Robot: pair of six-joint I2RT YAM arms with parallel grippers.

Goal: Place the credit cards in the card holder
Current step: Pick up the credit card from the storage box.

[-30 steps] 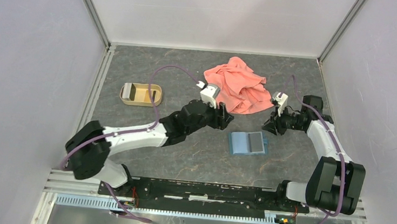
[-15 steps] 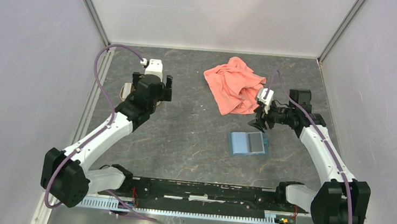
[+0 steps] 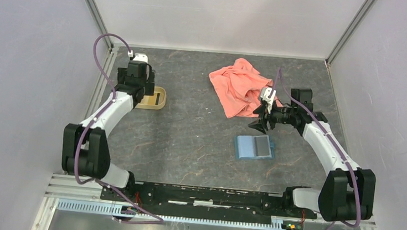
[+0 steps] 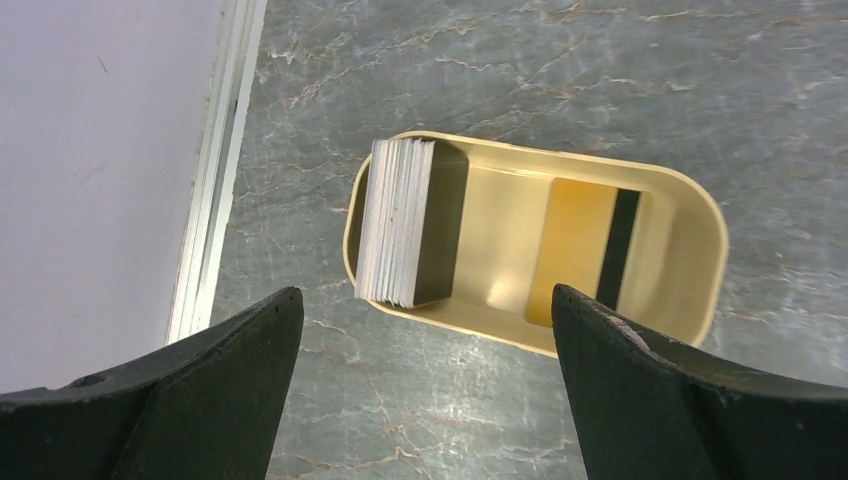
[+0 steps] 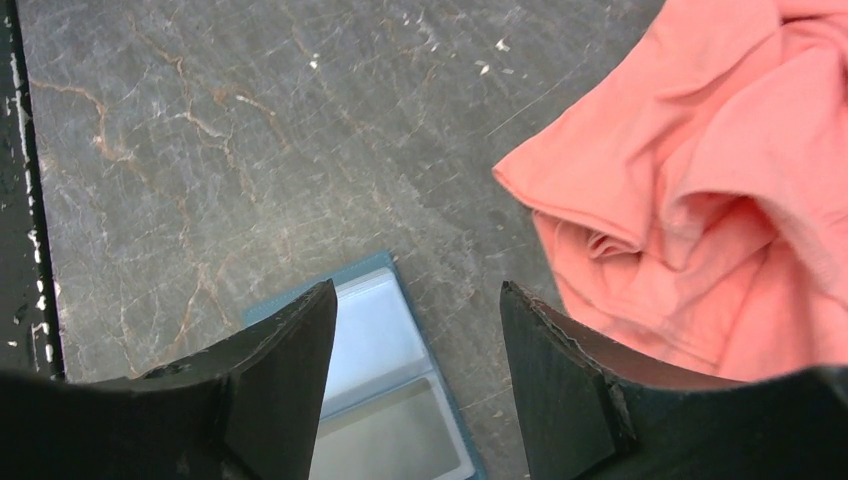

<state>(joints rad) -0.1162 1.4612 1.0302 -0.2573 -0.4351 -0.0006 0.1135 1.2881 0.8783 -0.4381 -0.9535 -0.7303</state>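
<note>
Left gripper: jaws spread wide, nothing in them. It hangs over the tan tray at the far-left side of the tabletop, close to the left wall rail, not touching the tray.

Tray contents, left wrist view:
- card stack packed against one end, white edges showing, dark face towards the middle of the tray
- one credit card, orange-gold with a dark stripe, lying flat on the tray floor towards the other end, apart from the stack

Right gripper: jaws partly open, nothing held. It sits above the tabletop at the far edge of the card holder, between it and the salmon-pink cloth. In the wrist view the holder shows in the gap between the fingers, lower down; no contact that I can see.

Card holder: lying open and flat, mid-right of the tabletop, teal outside rim, lighter blue inside. One half carries a grey panel; can't tell if that is a card or a pocket. It is well apart from the tray and near the cloth's front edge, not touching it.

Cloth: crumpled heap, far centre-right.
</note>
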